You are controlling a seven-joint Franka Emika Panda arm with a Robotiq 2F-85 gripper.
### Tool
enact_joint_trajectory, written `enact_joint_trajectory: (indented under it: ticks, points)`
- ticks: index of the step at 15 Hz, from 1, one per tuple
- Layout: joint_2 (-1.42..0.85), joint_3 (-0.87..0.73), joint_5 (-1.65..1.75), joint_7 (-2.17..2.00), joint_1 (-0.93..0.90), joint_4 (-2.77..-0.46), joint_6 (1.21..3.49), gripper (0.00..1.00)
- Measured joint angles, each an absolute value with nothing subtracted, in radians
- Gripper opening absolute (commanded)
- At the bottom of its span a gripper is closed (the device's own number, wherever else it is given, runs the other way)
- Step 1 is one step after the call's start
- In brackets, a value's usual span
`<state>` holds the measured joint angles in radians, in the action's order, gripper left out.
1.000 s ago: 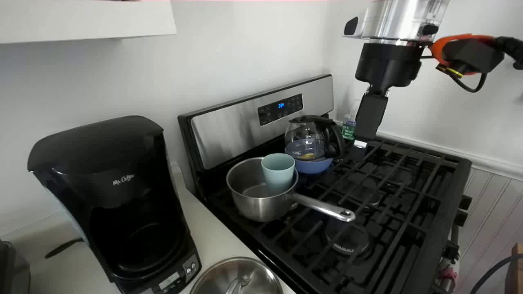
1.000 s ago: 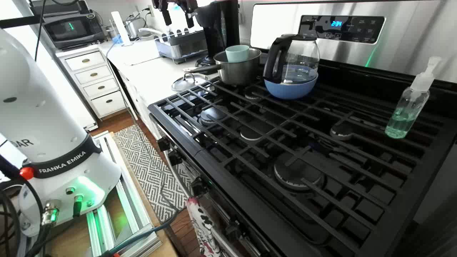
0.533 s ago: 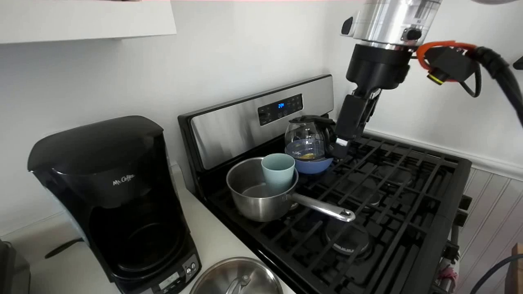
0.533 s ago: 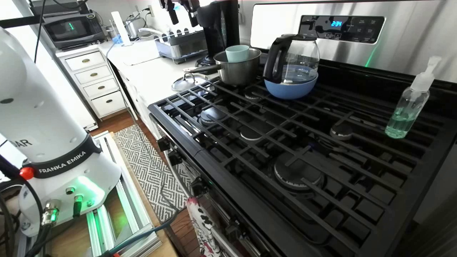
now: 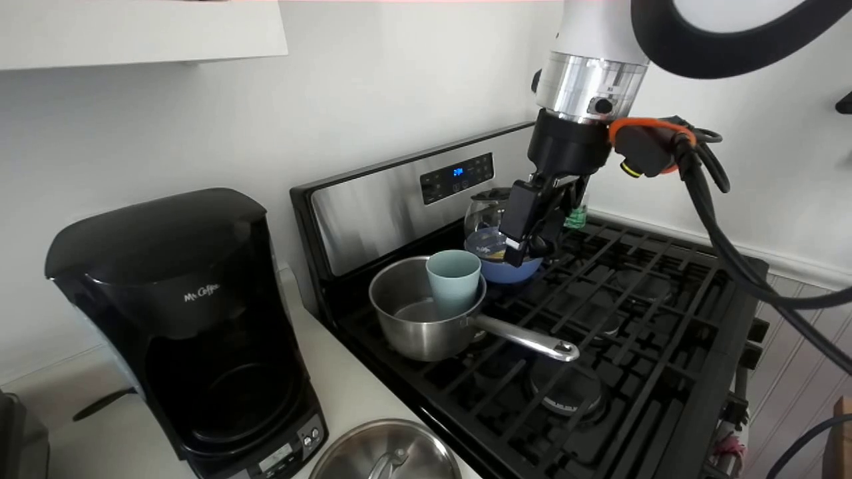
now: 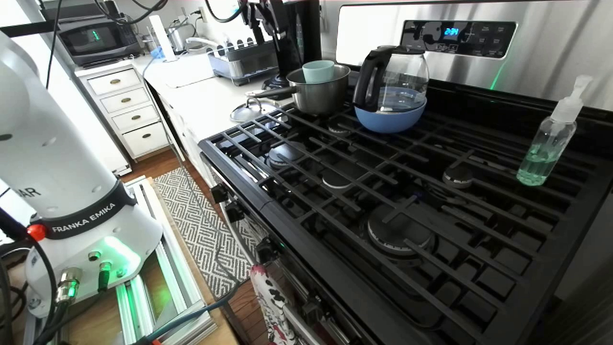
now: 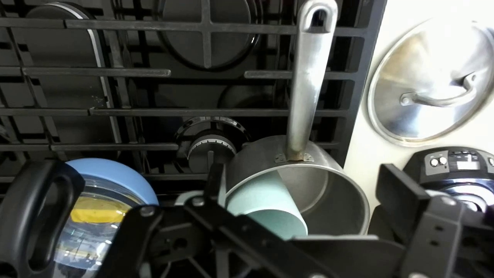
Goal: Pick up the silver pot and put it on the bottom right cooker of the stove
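Observation:
The silver pot (image 5: 416, 339) stands on the back burner of the stove (image 5: 665, 359) nearest the coffee maker. It holds a pale green cup (image 5: 454, 293). Its long handle (image 5: 526, 338) points over the grates, toward the stove's front. The pot also shows in the other views (image 6: 311, 98) (image 7: 266, 152). My gripper (image 5: 526, 254) is open and empty, above the stove, between pot and kettle in that exterior view. In the wrist view its fingers (image 7: 401, 193) stand wide apart, with the pot and cup below and between them (image 7: 308, 185). Nothing touches the fingers.
A glass kettle (image 6: 402, 76) sits in a blue bowl (image 6: 390, 120) beside the pot. A soap bottle (image 6: 546, 148) stands at the far back corner. A coffee maker (image 5: 160, 266) and a pot lid (image 5: 393, 452) are on the counter. A shelf (image 5: 133, 33) hangs above.
In an exterior view my gripper has moved left and down, closer to the pot, and has turned so that both fingers show. The pot, cup and kettle have not moved.

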<state>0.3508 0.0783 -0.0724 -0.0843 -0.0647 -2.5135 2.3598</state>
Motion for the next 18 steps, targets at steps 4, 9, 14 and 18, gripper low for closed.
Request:
enact_joint_trajectory:
  ticks: [4,9,14,18]
  points:
    - [0.35,0.084,-0.071,-0.084,-0.066,-2.513,2.351,1.0]
    - [0.294,0.125,-0.067,-0.08,-0.086,-2.514,2.343,1.0]
    - [0.215,0.13,-0.087,-0.08,-0.092,-2.512,2.394,1.0]
    - [0.17,0.132,-0.108,-0.085,-0.098,-2.521,2.438,1.0]
